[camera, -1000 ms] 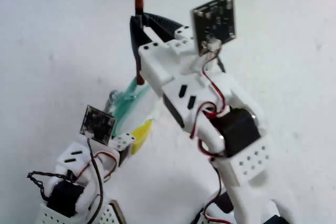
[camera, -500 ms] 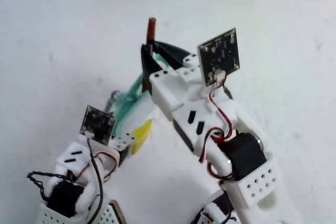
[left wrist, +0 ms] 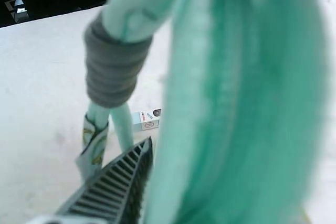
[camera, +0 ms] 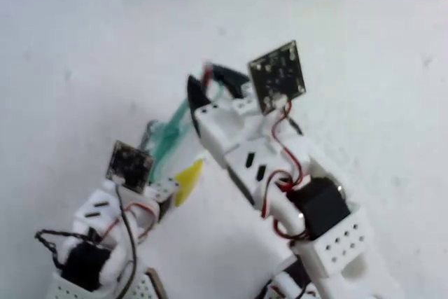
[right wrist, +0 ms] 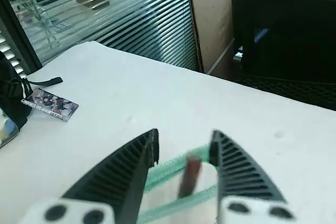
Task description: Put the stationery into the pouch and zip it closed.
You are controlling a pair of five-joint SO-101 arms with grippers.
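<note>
A green mesh pouch (camera: 168, 134) lies mid-table between the two arms. My left gripper (camera: 186, 177) is shut on the pouch's near edge, and the green fabric (left wrist: 236, 129) presses against its dark finger (left wrist: 123, 187). My right gripper (camera: 210, 82) hangs over the pouch's far end with its fingers apart. A red-brown pen (right wrist: 190, 177) stands loose between them, over the pouch's open mouth (right wrist: 165, 176). Just the pen's top (camera: 208, 71) pokes out from above. A grey band (left wrist: 113, 66) wraps the pouch's pull cord.
A small white eraser box (left wrist: 147, 120) lies on the white table beyond the pouch. A printed card (right wrist: 50, 104) and a black bag (right wrist: 8, 93) sit near the table's edge. Blinds and a dark chair stand behind.
My right gripper came down and toward the pouch with the pen. The pen, once standing tall above the fingers, has sunk between them. My left arm has kept still.
</note>
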